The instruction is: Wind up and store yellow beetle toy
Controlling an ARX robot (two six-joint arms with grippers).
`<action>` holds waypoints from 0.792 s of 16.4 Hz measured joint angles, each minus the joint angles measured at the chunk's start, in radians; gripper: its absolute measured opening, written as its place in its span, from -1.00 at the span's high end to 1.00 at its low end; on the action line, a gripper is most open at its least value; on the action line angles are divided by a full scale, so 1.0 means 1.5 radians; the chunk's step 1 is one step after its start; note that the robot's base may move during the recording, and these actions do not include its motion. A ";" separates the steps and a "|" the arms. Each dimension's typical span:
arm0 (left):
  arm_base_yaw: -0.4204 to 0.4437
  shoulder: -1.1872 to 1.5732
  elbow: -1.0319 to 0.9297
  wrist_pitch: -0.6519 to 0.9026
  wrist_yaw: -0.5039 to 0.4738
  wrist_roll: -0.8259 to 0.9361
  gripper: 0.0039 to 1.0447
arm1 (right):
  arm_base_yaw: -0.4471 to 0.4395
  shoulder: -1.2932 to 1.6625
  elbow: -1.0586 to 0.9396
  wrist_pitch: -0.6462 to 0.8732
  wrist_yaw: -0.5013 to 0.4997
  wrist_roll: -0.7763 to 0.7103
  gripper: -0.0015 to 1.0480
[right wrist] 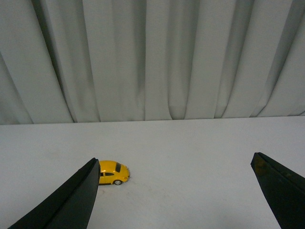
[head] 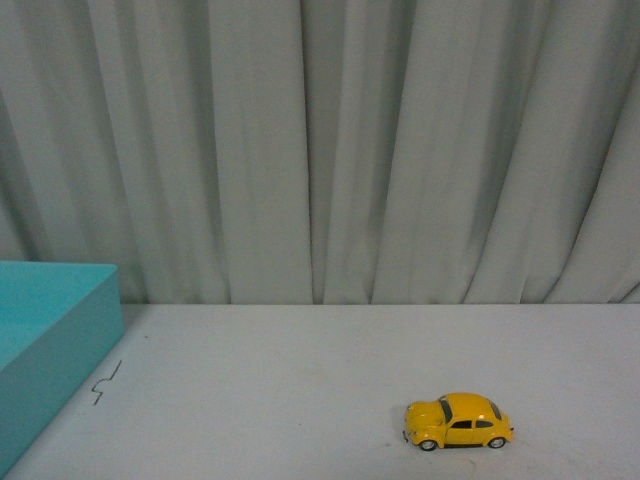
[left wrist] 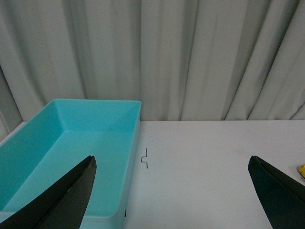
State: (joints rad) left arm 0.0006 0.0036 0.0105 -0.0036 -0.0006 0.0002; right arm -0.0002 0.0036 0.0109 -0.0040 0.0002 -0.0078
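My left gripper (left wrist: 172, 159) and right gripper (right wrist: 175, 157) both have their fingers spread wide, holding nothing. The yellow toy car (head: 458, 422) stands on its wheels on the white table (head: 300, 370) at 5 o'clock in the front view. It is well apart from the teal bin (head: 60, 335) at 8 o'clock.

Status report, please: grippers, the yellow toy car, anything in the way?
Both open, empty: left gripper, right gripper. The yellow toy car sits on its wheels on the table. Nothing blocking it; teal bin off left.

Pleated grey-white curtain (head: 320, 150), white tabletop (head: 300, 370), seemingly even light
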 joint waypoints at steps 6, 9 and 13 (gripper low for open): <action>0.000 0.000 0.000 0.000 0.000 0.000 -0.88 | -0.282 0.361 0.062 0.224 -0.140 0.040 -0.87; 0.000 0.000 0.000 0.000 0.000 0.000 -0.88 | -0.412 0.733 0.203 0.499 -0.210 0.024 -0.87; 0.000 0.000 0.000 0.000 0.000 0.000 -0.88 | -0.310 1.017 0.410 0.531 -0.264 0.021 -0.87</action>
State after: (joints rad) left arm 0.0006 0.0036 0.0105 -0.0036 -0.0006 0.0002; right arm -0.4644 1.5284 0.6258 0.7918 -0.3958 0.0238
